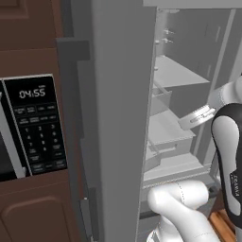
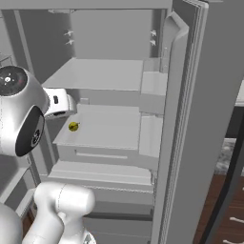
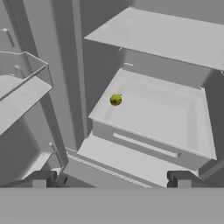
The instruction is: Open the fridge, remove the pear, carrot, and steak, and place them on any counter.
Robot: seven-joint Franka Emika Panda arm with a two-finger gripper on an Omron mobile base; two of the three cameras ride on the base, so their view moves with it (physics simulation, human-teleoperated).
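black microwave [image 1: 28, 127] in brown cabinet [image 1: 33, 208]

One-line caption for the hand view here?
Hand view into the open fridge: the pear sits on a pale middle shelf, the open gripper apart from it.

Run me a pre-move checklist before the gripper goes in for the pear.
1. Fridge doors open: ok, shelves exposed.
2. Pear located: ok, near the left edge of the middle shelf.
3. Gripper open: ok, fingertips spread wide apart.
4. Path to the pear free: ok, nothing lies between the fingertips and the fruit.
5. Gripper at the pear: not ok, it is well short of it.
6. Carrot and steak located: not ok, neither is in view.
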